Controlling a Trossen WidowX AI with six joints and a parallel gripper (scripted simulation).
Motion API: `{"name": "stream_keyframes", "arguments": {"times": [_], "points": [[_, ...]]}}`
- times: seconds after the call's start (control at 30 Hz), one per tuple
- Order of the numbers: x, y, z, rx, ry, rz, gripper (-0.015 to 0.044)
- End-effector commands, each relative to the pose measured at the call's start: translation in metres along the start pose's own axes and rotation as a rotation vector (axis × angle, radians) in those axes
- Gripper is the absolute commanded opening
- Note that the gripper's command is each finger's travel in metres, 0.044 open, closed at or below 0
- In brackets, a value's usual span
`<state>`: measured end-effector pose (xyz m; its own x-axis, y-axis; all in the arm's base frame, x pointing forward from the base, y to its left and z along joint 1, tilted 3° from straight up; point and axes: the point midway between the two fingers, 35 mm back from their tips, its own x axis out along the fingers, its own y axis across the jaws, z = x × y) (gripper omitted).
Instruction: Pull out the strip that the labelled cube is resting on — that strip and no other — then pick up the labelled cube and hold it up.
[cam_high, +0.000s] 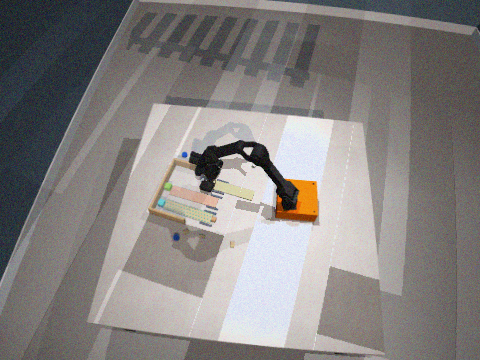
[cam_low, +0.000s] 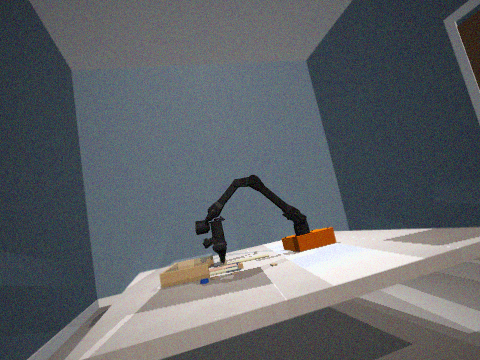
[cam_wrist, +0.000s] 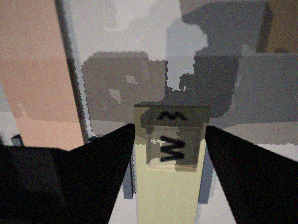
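Observation:
The labelled cube, tan with a dark W on its top and far side, sits at the far part of a pale yellow strip. The strip reaches out of the wooden tray toward the robot base. My gripper is partly open and low, with one fingertip on each side of the cube. The gaps to the cube are very small, and contact is not clear. The cube is hidden behind the gripper in the top and exterior views.
The wooden tray also holds a salmon strip and a green patterned strip. A green cube and a cyan cube sit near its wall. Blue balls lie outside.

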<state>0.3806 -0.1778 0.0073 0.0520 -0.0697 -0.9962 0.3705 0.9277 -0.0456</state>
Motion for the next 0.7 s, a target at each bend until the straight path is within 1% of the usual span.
{"name": "stream_keyframes", "arguments": {"times": [0.0, 0.07, 0.3, 0.43, 0.67], "points": [[-0.001, 0.000, 0.000, 0.000, -0.001, 0.000, 0.0198], [-0.001, 0.000, 0.000, 0.000, -0.001, 0.000, 0.0145], [-0.001, 0.000, 0.000, 0.000, -0.001, 0.000, 0.0098], [-0.003, 0.000, -0.002, 0.000, 0.000, 0.000, 0.0000], [-0.022, 0.002, -0.027, 0.000, 0.001, -0.001, 0.0000]]}}
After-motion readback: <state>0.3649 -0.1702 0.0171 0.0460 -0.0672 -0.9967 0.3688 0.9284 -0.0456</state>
